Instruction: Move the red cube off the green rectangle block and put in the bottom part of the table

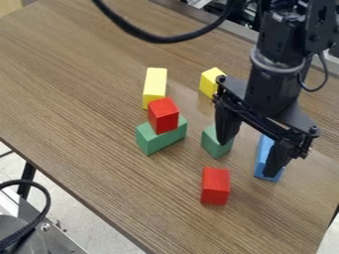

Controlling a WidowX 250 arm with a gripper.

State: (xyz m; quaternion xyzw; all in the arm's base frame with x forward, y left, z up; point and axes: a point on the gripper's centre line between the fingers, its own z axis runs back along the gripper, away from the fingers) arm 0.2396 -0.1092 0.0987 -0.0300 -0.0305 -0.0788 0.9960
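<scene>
Over green cube (213, 147) and blue block (260, 161): tool (253, 144), fingers wide apart.

Wood tabletop (73, 109) offered a way in from the view's left and lower left to the red cube (163, 116) on the green rectangle block (155, 144). A long yellow block (155, 84) crowded its far side (awkwardly near), and a smaller green block (213, 147) obstructed the right.

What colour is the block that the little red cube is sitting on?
Green: the rectangular block under the red cube, as the camera view shows.
</scene>
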